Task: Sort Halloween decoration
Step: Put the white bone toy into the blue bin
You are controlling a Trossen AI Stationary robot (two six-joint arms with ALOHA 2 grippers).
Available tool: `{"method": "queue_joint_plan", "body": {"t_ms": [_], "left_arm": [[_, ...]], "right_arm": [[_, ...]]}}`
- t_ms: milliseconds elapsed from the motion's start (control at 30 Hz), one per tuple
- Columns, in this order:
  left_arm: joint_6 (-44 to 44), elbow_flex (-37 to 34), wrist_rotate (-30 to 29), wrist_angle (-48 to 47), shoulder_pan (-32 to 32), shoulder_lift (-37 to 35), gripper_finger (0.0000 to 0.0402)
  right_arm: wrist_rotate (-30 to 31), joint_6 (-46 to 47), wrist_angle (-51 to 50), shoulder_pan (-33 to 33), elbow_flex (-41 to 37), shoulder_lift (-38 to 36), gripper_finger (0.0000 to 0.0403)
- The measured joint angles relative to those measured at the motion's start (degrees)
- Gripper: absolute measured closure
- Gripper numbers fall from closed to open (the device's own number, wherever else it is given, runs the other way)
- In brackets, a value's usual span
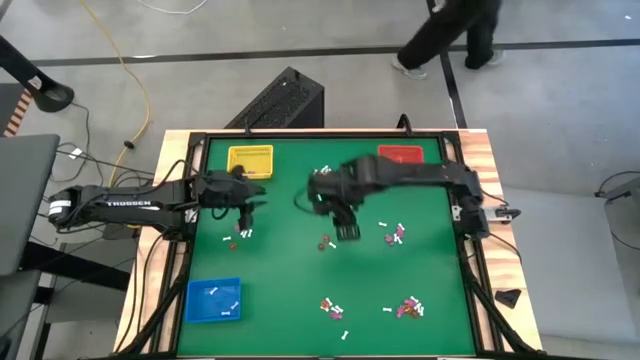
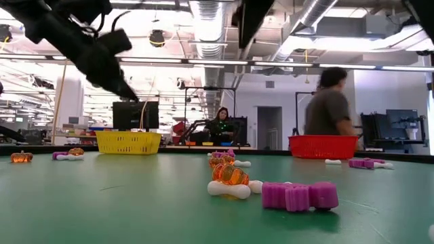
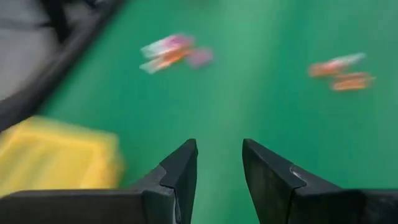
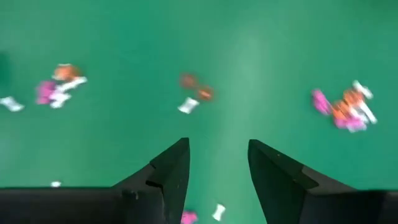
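Note:
The Halloween decoration lies scattered on the green table in small mixed clusters of white, purple and orange trinkets (image 1: 325,240), (image 1: 395,235), (image 1: 408,308); close to the low camera an orange piece (image 2: 230,175) rests on a white one beside a purple one (image 2: 298,195). My left gripper (image 3: 219,146) hovers open beside the yellow tray (image 1: 250,160), near a small cluster (image 1: 240,234). Raised over the table's middle, my right gripper (image 4: 219,146) stands open and points steeply down, with trinkets (image 4: 196,93) far below it. Neither gripper holds anything.
A red tray (image 1: 400,155) stands at the far right and a blue tray (image 1: 213,300) holding a few white pieces at the near left. A black frame (image 1: 470,250) rims the table. A person (image 1: 450,35) walks past beyond the far edge.

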Motion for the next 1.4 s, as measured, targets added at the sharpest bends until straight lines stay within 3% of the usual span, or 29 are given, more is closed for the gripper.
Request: {"method": "queue_joint_plan", "body": {"t_ms": [133, 267, 467, 633, 800, 967, 1200, 1333, 1400], "left_arm": [[0.17, 0.0, 10.97, 7.95, -1.99, 0.32, 0.0283], [2.32, 0.0, 17.33, 18.39, -7.21, 4.34, 0.0283], [7.68, 0.01, 15.68, 38.13, -14.93, 18.71, 0.0283], [8.23, 3.45, 14.58, 46.59, -16.22, 33.2, 0.0283], [6.1, 11.38, 14.49, 42.03, -15.72, 46.36, 0.0283], [7.16, 21.45, 13.46, 33.13, -15.33, 53.81, 0.0283], [10.48, 33.24, 11.7, 14.83, -14.78, 57.09, 0.0283], [13.05, 34.67, 12.77, 14.13, -15.3, 57.09, 0.0283], [13.51, 34.62, 17.04, 15.69, -15.69, 57.09, 0.0283]], "right_arm": [[0.08, -1.35, 10.39, 6.59, -11.51, -7.47, 0.022], [0.45, 0.53, 26.27, 10.84, -30.95, -17.84, 0.0232], [7.47, 8.74, 56.74, 15.54, -60.91, -33.99, 0.0254], [14.48, 10.77, 74.57, 18.67, -77.65, -42.56, 0.0267], [15.69, 10.72, 77.64, 19.32, -82.71, -47.75, 0.027], [15.68, 8.94, 77.85, 19.2, -82.84, -49.82, 0.027], [15.52, 8.81, 74.28, 21.33, -82.84, -49.15, 0.027], [15.69, 9.18, 73.5, 22.55, -82.84, -49.17, 0.027], [15.71, 9.18, 73.67, 23.08, -82.84, -49.17, 0.027]]}}
